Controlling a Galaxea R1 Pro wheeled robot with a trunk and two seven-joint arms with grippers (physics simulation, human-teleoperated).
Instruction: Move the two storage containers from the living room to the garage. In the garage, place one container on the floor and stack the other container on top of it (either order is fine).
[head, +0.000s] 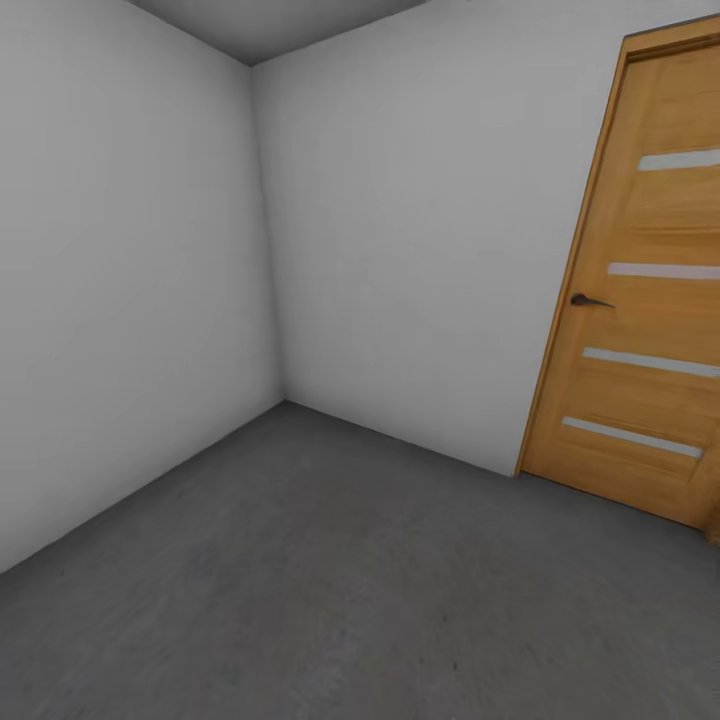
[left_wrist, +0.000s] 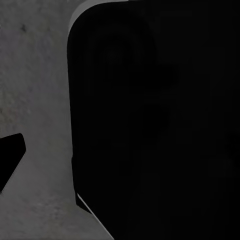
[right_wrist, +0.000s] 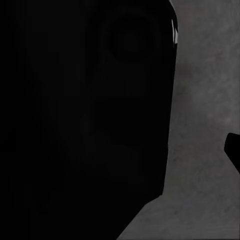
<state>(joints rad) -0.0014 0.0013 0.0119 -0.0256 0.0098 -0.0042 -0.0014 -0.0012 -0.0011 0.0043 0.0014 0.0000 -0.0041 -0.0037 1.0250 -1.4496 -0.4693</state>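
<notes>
Garage (head: 130, 220): pale grey walls at left, bare concrete floor (head: 330, 580), wooden door (head: 650, 300) at right. No containers in sight; whereabouts unknown. Wrist views: dark bulk against floor, end effector opening and load cannot be told. Step judged: transit. Next: locate containers, approach.

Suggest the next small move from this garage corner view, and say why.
Probably turn the base away from this corner to look for the bins: the head view shows bare grey floor, pale walls and a closed wooden door, with no red-orange container here.
</notes>
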